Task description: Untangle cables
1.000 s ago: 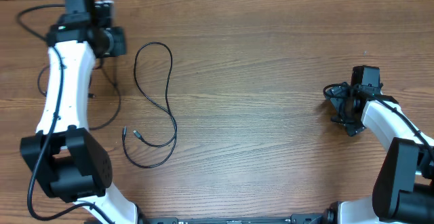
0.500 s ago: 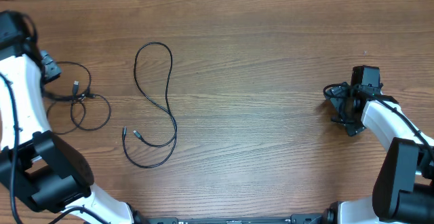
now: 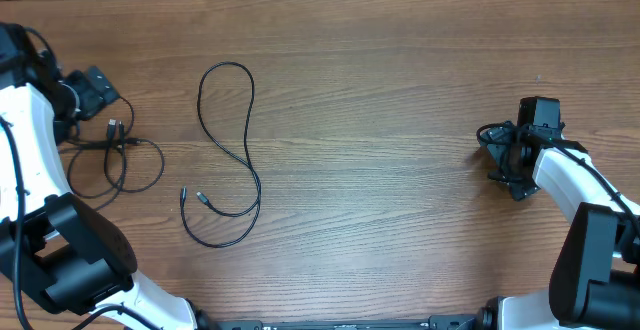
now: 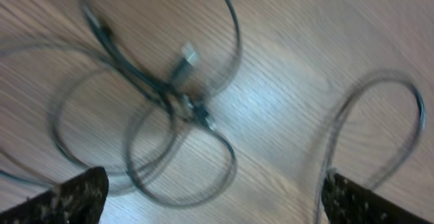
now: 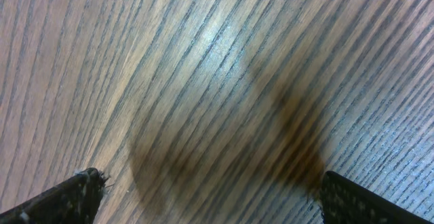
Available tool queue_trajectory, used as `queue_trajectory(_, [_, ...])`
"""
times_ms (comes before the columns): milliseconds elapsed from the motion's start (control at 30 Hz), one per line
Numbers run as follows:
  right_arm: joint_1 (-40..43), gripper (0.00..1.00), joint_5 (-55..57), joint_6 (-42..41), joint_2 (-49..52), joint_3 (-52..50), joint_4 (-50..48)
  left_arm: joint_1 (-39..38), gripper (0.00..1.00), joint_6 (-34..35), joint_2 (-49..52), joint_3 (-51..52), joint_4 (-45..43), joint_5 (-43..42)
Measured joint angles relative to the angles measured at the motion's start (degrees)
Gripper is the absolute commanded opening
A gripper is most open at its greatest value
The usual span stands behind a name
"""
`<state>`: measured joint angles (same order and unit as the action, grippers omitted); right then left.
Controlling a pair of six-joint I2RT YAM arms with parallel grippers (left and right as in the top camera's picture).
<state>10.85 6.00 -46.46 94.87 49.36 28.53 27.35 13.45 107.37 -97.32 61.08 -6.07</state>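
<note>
Left gripper (image 4: 217, 207) hovers, jaws spread wide and empty, with the tangled cables (image 4: 180, 98) just ahead of its fingertips (image 4: 74, 197) on the wooden table (image 3: 400, 70), a silver-tipped plug (image 4: 186, 53) beside the knot. A separate looped cable (image 3: 247, 140) lies further off to its side, seemingly free. The step looks like choosing a strand; next it should lower and close on the tangle. Right gripper (image 5: 217, 200), also open and empty, sits over bare wood. No containers in view

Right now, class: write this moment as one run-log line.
left hand: open, above tangled cables | right hand: open, empty, over table | looped cable: lying apart, mid-table
</note>
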Motion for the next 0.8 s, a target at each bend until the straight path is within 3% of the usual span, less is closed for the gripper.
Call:
queue_trajectory(233, [0.0, 1.0, 0.0, 0.0, 0.0, 0.0, 0.0, -5.3, 1.0, 0.2, 0.0, 9.5, 1.2, -7.1])
queue_trajectory(467, [0.0, 1.0, 0.0, 0.0, 0.0, 0.0, 0.0, -11.6, 0.98, 0.2, 0.1, 24.0, -9.7, -8.9])
queue_trajectory(567, [0.0, 1.0, 0.0, 0.0, 0.0, 0.0, 0.0, -14.3, 0.89, 0.1, 0.2, 29.0, -15.0, -8.9])
queue_trajectory(633, [0.0, 1.0, 0.0, 0.0, 0.0, 0.0, 0.0, -16.7, 0.69, 0.0, -0.2, 31.5, -18.5, -8.9])
queue_trajectory(667, [0.0, 1.0, 0.0, 0.0, 0.0, 0.0, 0.0, -17.6, 0.31, 0.3, -0.3, 32.0, -19.6, -8.9])
queue_trajectory(700, [0.0, 1.0, 0.0, 0.0, 0.0, 0.0, 0.0, -18.9, 0.06, 0.1, -0.7, 33.2, -22.1, -8.9])
queue_trajectory(800, [0.0, 1.0, 0.0, 0.0, 0.0, 0.0, 0.0, -21.2, 0.04, 0.1, -1.0, 34.9, -23.9, -9.0])
